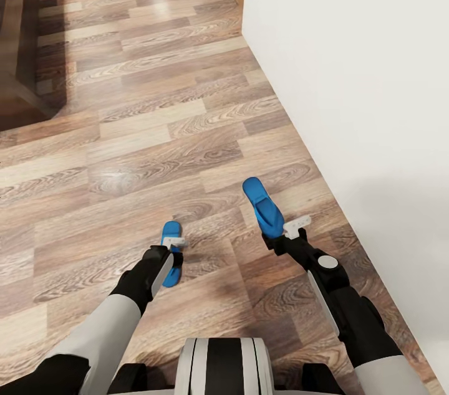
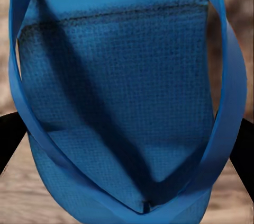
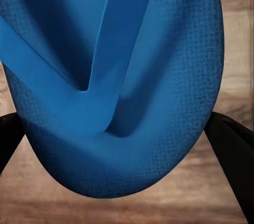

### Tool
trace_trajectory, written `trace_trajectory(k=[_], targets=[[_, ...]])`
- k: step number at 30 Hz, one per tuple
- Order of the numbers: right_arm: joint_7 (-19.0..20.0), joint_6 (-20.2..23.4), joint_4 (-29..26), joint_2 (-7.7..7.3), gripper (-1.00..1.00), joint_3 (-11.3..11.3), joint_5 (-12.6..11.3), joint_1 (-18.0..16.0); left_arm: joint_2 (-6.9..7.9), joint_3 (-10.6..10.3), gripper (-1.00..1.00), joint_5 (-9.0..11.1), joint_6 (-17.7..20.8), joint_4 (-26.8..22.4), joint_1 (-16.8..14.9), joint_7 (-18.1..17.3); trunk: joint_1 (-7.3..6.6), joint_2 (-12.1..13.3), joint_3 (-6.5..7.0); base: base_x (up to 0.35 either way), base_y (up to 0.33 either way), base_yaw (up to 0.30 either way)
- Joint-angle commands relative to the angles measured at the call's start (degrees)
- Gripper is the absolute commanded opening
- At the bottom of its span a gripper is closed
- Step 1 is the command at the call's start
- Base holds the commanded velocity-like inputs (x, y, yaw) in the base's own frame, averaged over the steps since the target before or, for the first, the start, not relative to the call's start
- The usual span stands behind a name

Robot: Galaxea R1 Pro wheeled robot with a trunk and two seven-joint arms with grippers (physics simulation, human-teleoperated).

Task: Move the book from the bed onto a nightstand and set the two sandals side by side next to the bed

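Each pincer grips a blue sandal above the wood-plank floor (image 1: 143,108): left pincer (image 1: 174,243) holds the left sandal (image 1: 169,234), right pincer (image 1: 295,224) the right sandal (image 1: 262,205), beside the white wall (image 1: 362,71).

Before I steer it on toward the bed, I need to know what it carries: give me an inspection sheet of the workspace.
Surface: wood-plank floor, bare around the arms.
Job's things: one blue sandal in the left gripper; the other sandal in the right gripper.
Clutter: nothing seen.
Grippers: each shut on its sandal, held above the floor.
Cables: nothing seen.
Surroundings: white wall close on the right; dark furniture at far left.
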Motion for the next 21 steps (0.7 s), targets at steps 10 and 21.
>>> trace_trajectory(k=[10,21], targets=[[0.29,0.26,0.01,-0.03,-1.0,0.07,0.61,-0.02,0.09,-0.22,-1.0,0.45,0.24,-0.09,-0.01,0.43,-0.26,0.12,2.19,0.0,0.0,0.0],[0.15,2.38,0.39,-0.03,-1.0,0.16,0.6,0.05,0.89,0.13,-1.0,0.62,0.24,-1.53,0.08,0.26,-0.55,0.27,4.63,0.0,0.0,0.0]])
